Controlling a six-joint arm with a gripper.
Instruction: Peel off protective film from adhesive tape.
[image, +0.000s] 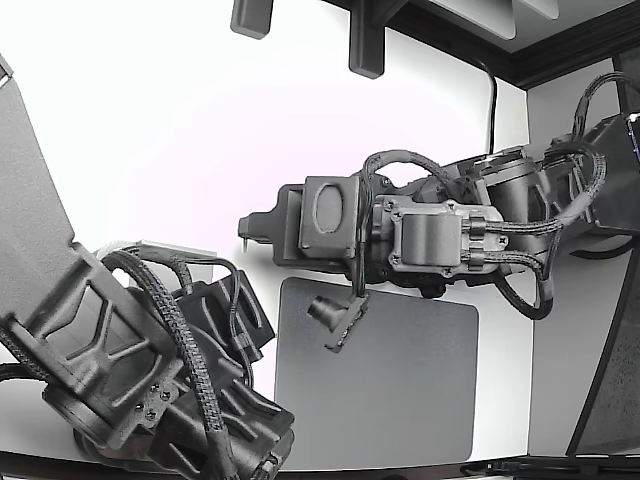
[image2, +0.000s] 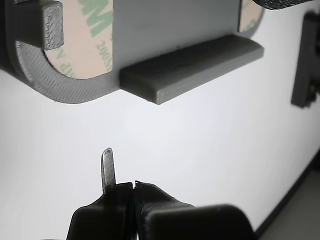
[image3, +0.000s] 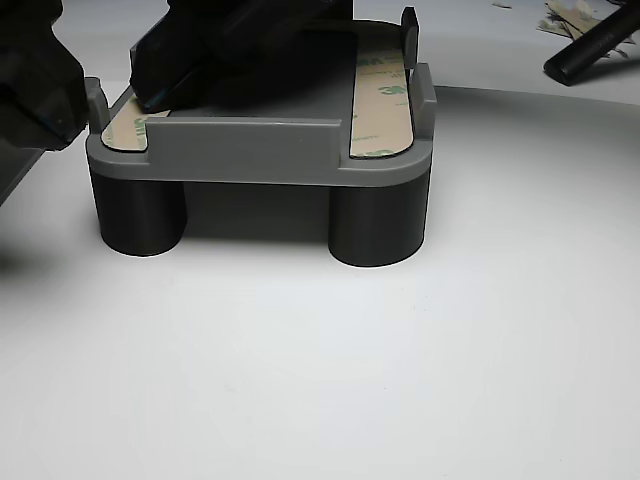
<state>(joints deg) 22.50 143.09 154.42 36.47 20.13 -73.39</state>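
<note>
A grey plastic part (image3: 260, 150) stands on dark round feet on the white table. It carries beige tape strips with green-printed film, one on its right side (image3: 382, 95) and one on its left (image3: 122, 127). In the wrist view the part (image2: 175, 60) and a film-covered strip (image2: 87, 40) lie ahead of my gripper (image2: 108, 167). The jaws are shut with one thin metal blade sticking out, empty and apart from the part. In the exterior view my gripper (image: 245, 237) points toward the part (image: 178, 252), which is half hidden by the second arm (image: 120, 370). That arm's dark gripper (image3: 230, 45) rests on the part.
A dark grey mat (image: 400, 400) lies on the white table below my arm. Dark fixtures (image: 365, 40) hang from the dark frame overhead. In the other view a black rod (image3: 595, 45) and beige scraps (image3: 572, 15) lie behind the part.
</note>
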